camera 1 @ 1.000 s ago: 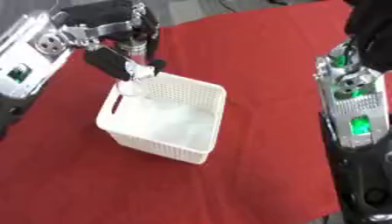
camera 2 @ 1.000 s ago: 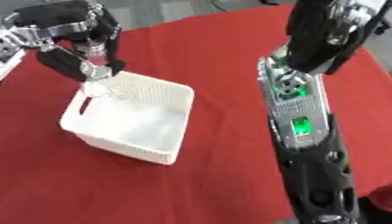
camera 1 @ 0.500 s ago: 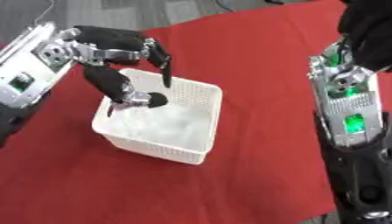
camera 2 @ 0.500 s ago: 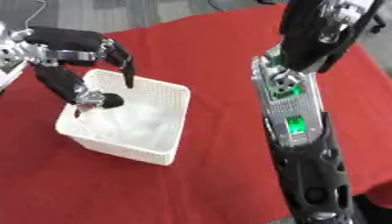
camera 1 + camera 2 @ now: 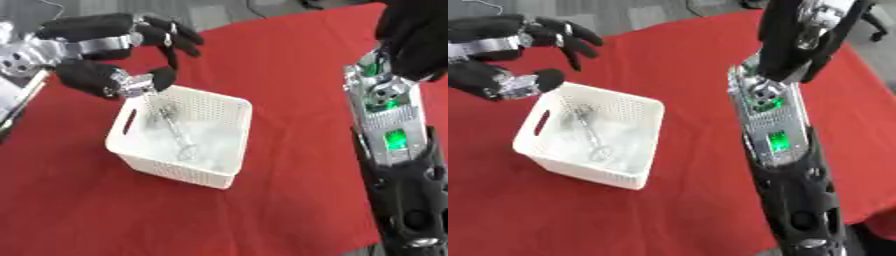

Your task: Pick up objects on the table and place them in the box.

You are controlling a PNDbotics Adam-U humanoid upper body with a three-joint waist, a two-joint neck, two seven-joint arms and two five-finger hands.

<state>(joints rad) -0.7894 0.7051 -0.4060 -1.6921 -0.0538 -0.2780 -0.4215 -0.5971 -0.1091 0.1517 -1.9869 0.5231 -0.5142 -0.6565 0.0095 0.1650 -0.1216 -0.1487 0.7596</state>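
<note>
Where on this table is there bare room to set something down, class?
The red cloth lies bare between the white basket and the right arm, and along the near edge in front of the basket. It is crowded at the basket's far left corner, where the left hand hovers open over it.

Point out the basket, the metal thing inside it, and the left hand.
basket (image 5: 226, 109): left eye view, right rim.
metal thing (image 5: 175, 134): left eye view, middle of its thin shaft.
left hand (image 5: 96, 40): left eye view, palm above the basket's rear corner.
</note>
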